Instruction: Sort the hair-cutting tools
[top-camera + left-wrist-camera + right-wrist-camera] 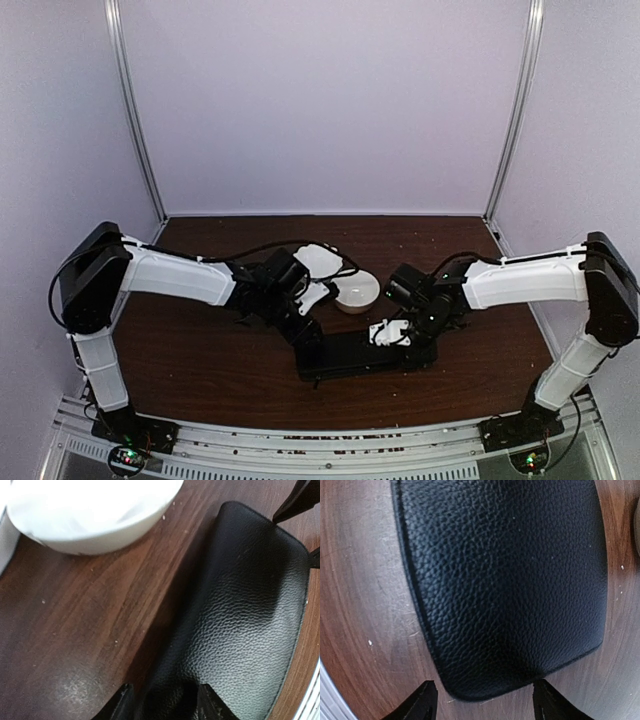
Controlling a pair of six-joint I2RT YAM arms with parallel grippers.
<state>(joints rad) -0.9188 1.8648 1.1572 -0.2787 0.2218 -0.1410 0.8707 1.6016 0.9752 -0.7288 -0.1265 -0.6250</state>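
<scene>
The black case (345, 357) lies flat near the middle of the bench (200, 375), a little toward the near edge. Both arms bend down over it, one at each short end, which looks to me like the way to get it open. The left pincer (167, 707) stands partly open with a tip on either side of the case's end. From this low angle I cannot say whether it touches. The right pincer (485, 702) is spread wide and empty, just off the rounded end. The case has a soft, grained, leather-like skin and rounded corners. A smooth white bowl (95, 515) sits just beside it, probably to receive things. The scissors and clips are nowhere in sight; I judge they are inside the case.
</scene>
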